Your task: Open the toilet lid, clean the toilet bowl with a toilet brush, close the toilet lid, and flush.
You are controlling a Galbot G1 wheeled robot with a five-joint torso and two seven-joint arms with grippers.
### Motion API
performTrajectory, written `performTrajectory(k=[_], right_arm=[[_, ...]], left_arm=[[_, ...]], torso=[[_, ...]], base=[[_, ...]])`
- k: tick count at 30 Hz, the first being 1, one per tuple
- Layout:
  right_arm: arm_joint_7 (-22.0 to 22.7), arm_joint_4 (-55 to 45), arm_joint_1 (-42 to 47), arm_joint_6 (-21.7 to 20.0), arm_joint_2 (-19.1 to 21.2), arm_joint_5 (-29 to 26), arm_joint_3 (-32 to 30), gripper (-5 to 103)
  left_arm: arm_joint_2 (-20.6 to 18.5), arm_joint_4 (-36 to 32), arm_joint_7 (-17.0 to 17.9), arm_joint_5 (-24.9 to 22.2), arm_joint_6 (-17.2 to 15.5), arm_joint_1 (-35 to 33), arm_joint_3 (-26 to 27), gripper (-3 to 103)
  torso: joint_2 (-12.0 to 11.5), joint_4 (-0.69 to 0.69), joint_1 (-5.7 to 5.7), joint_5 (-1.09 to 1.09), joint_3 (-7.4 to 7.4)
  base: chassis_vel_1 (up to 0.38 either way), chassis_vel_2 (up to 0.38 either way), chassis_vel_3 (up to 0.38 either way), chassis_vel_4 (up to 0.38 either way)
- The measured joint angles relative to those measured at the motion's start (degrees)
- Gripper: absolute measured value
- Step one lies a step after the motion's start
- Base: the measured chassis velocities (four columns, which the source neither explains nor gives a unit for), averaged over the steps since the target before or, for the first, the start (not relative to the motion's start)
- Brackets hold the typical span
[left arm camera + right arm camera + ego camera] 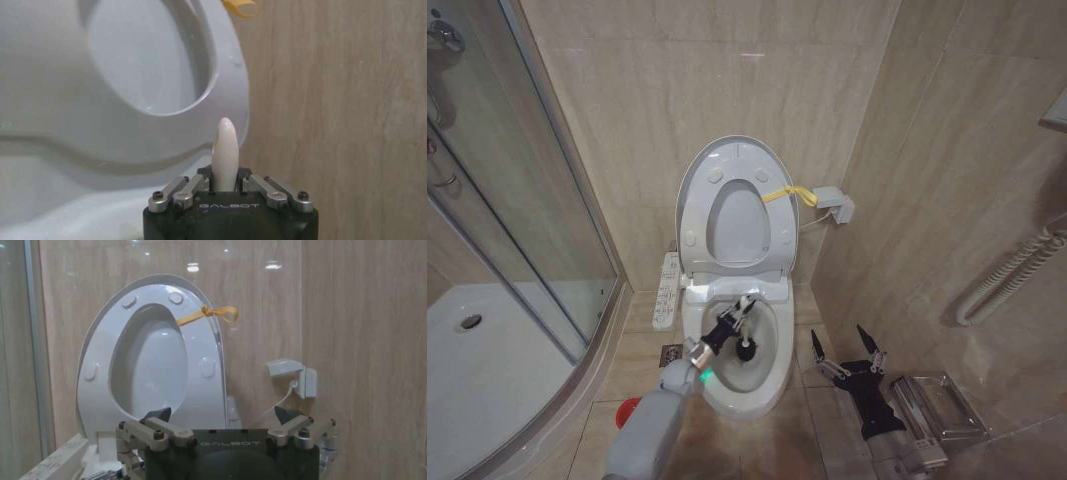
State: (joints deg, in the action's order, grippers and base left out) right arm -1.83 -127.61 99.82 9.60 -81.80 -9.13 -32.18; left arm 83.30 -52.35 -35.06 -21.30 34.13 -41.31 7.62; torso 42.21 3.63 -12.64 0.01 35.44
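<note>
Plainly "GALBOT" — left claw (227,192)

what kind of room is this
A small bathroom, most likely: a floor-standing toilet bowl with its toilet lid raised, a glass shower enclosure beside it, and tiled walls all round.

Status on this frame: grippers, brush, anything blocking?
Left gripper shut on brush, head down in bowl. Right gripper open, idle beside the toilet. Lid up. Nothing blocking.
</note>
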Motion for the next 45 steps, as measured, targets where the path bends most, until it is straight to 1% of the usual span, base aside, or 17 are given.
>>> performTrajectory(k=[5, 7, 9, 10, 12, 14, 17, 20, 21, 22, 27, 33, 34, 35, 39, 42, 45], right_arm=[[0.0, 0.0, 0.0, 0.0, 0.0, 0.0, 0.0, 100], [0.0, 0.0, 0.0, 0.0, 0.0, 0.0, 0.0, 100], [0.0, 0.0, 0.0, 0.0, 0.0, 0.0, 0.0, 100], [0.0, 0.0, 0.0, 0.0, 0.0, 0.0, 0.0, 100], [0.0, 0.0, 0.0, 0.0, 0.0, 0.0, 0.0, 100], [0.0, 0.0, 0.0, 0.0, 0.0, 0.0, 0.0, 100], [0.0, 0.0, 0.0, 0.0, 0.0, 0.0, 0.0, 100], [0.0, 0.0, 0.0, 0.0, 0.0, 0.0, 0.0, 100], [0.0, 0.0, 0.0, 0.0, 0.0, 0.0, 0.0, 100], [0.0, 0.0, 0.0, 0.0, 0.0, 0.0, 0.0, 100], [0.0, 0.0, 0.0, 0.0, 0.0, 0.0, 0.0, 100], [0.0, 0.0, 0.0, 0.0, 0.0, 0.0, 0.0, 100], [0.0, 0.0, 0.0, 0.0, 0.0, 0.0, 0.0, 100], [0.0, 0.0, 0.0, 0.0, 0.0, 0.0, 0.0, 100], [0.0, 0.0, 0.0, 0.0, 0.0, 0.0, 0.0, 100], [0.0, 0.0, 0.0, 0.0, 0.0, 0.0, 0.0, 100], [0.0, 0.0, 0.0, 0.0, 0.0, 0.0, 0.0, 100]], left_arm=[[-0.1, -2.6, 0.1, -0.9, 0.0, 0.3, -0.3, 22], [0.8, -2.9, 0.5, -1.7, 0.3, 1.4, -0.4, 22], [2.2, -1.2, 0.4, -1.7, 1.6, 2.0, 0.0, 22], [2.2, -1.2, 0.4, -1.7, 1.6, 2.0, 0.0, 22], [2.8, 1.2, -0.6, -0.1, 3.1, 1.9, 1.2, 22], [2.6, 3.0, -1.9, 1.0, 4.1, 1.2, 2.3, 22], [2.0, 3.3, -2.7, 1.3, 4.4, 0.4, 2.9, 22], [1.2, 2.5, -2.7, 1.1, 4.2, 0.0, 2.8, 22], [1.0, 1.6, -2.7, 0.7, 3.9, 0.1, 2.6, 22], [1.0, 0.9, -2.6, 0.3, 3.6, 0.3, 2.3, 22], [1.7, -1.7, -1.8, -1.4, 2.6, 1.0, 0.6, 22], [2.3, -0.2, -2.1, -0.7, 2.7, -0.1, 1.0, 22], [2.3, 1.0, -2.6, 0.1, 3.3, -0.5, 1.9, 22], [2.1, 1.8, -3.1, 0.8, 3.6, -0.8, 2.7, 22], [1.4, 1.8, -3.5, 1.3, 3.9, -1.3, 3.4, 22], [1.8, 1.2, -3.5, 1.5, 3.9, -0.6, 3.4, 22], [3.6, 0.6, -2.9, 0.6, 3.8, 0.9, 2.8, 22]], torso=[[0.0, 0.03, 0.0, -0.01, 0.0], [0.0, 0.06, 0.0, -0.01, 0.0], [0.0, 0.07, 0.0, -0.01, 0.0], [0.0, 0.07, 0.0, -0.01, 0.0], [0.0, 0.05, 0.0, -0.01, 0.0], [0.0, 0.01, 0.0, -0.01, 0.0], [0.0, 0.01, 0.0, -0.01, 0.0], [0.0, -0.01, 0.0, -0.01, 0.0], [0.0, 0.02, 0.0, -0.01, 0.0], [0.0, 0.02, 0.0, -0.01, 0.0], [0.0, 0.06, 0.0, 0.0, 0.0], [0.0, 0.04, 0.0, -0.01, 0.0], [0.0, 0.01, 0.0, -0.01, 0.0], [0.0, 0.01, 0.0, -0.01, 0.0], [0.0, -0.01, 0.0, -0.01, 0.0], [0.0, 0.02, 0.0, 0.0, 0.0], [0.0, 0.07, 0.0, -0.01, 0.0]], base=[[0.0, 0.0, 0.0, 0.0], [0.0, 0.0, 0.0, 0.0], [0.0, 0.0, 0.0, 0.0], [0.0, 0.0, 0.0, 0.0], [0.0, 0.0, 0.0, 0.0], [0.0, 0.0, 0.0, 0.0], [0.0, 0.0, 0.0, 0.0], [0.0, 0.0, 0.0, 0.0], [0.0, 0.0, 0.0, 0.0], [0.0, 0.0, 0.0, 0.0], [0.0, 0.0, 0.0, 0.0], [0.0, 0.0, 0.0, 0.0], [0.0, 0.0, 0.0, 0.0], [0.0, 0.0, 0.0, 0.0], [0.0, 0.0, 0.0, 0.0], [0.0, 0.0, 0.0, 0.0], [0.0, 0.0, 0.0, 0.0]])
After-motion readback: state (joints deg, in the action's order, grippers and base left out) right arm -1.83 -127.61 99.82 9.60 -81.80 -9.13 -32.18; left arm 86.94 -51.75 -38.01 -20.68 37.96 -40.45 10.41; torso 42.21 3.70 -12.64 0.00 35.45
